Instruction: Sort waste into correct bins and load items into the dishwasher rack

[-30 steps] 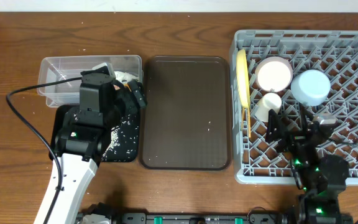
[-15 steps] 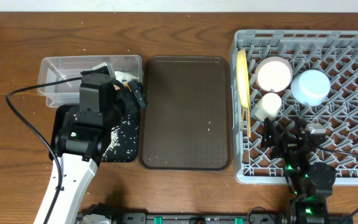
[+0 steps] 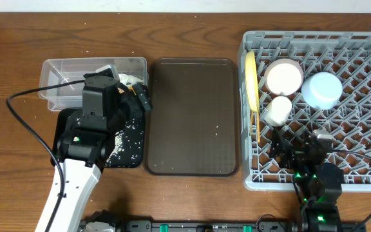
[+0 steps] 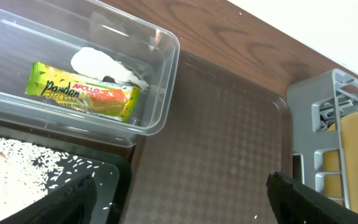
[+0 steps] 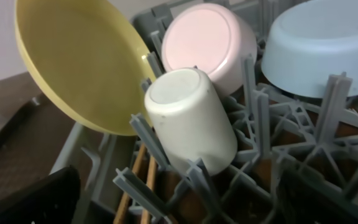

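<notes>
Right hand (image 3: 296, 144), jaws wide and empty, over the near edge of the large grey plastic lattice rack (image 3: 366, 45). The small white cup (image 3: 277, 111) lies in the rack just far-left of it, with two thin wooden chopsticks (image 5: 150, 186) to its left running near-to-far; the right arm is nearer.

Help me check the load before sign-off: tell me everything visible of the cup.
The cup is small, plain, off-white and smooth, a handleless cylinder. It lies tilted among grey rack pegs, flat base showing, mouth hidden. The yellow plate stands beside it, the white bowl just behind; chopsticks lie to its left. Contact with the bowl is unclear.
</notes>
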{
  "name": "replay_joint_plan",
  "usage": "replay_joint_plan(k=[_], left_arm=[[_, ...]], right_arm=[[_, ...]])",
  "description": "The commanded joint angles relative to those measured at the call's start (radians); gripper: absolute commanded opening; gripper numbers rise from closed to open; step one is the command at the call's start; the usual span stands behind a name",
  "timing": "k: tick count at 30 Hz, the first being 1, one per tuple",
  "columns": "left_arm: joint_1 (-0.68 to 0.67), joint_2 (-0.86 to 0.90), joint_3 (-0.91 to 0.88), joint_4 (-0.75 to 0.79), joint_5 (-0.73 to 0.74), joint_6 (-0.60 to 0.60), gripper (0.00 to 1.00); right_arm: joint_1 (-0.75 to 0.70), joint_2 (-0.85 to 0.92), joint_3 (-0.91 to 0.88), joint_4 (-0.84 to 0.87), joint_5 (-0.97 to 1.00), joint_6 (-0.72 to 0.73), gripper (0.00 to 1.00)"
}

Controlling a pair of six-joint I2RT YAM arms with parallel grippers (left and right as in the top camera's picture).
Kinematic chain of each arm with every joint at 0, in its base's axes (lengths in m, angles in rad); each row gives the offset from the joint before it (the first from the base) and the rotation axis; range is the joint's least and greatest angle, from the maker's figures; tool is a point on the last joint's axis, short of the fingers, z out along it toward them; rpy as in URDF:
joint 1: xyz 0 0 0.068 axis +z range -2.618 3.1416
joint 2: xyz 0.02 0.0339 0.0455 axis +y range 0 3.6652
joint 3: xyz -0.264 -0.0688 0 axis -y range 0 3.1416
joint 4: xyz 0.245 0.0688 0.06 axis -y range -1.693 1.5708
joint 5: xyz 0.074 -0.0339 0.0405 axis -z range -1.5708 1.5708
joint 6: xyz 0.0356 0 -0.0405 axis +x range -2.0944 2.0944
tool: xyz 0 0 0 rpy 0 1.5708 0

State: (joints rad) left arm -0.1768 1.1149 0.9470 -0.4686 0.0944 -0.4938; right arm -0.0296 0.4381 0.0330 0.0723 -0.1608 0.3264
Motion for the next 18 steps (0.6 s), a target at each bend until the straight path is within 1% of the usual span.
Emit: replay_joint_plan(k=[1,12,15,18], left_arm=[[0.004,0.002,0.018,-0.002,-0.01,0.01,0.9],[0.004,0.002,0.018,-0.002,-0.01,0.01,0.9],[0.004,0.002,0.018,-0.002,-0.01,0.01,0.9],[0.004,0.002,0.018,-0.002,-0.01,0.01,0.9]], right_arm=[[0.01,0.008,-0.027,-0.119,0.0,0.025,0.99],[0.01,0.011,-0.027,-0.133,0.0,0.025,0.99],[0.01,-0.029,-0.027,-0.133,0.0,0.025,0.99],[0.003,-0.141,-0.027,-0.133,0.0,0.025,0.99]])
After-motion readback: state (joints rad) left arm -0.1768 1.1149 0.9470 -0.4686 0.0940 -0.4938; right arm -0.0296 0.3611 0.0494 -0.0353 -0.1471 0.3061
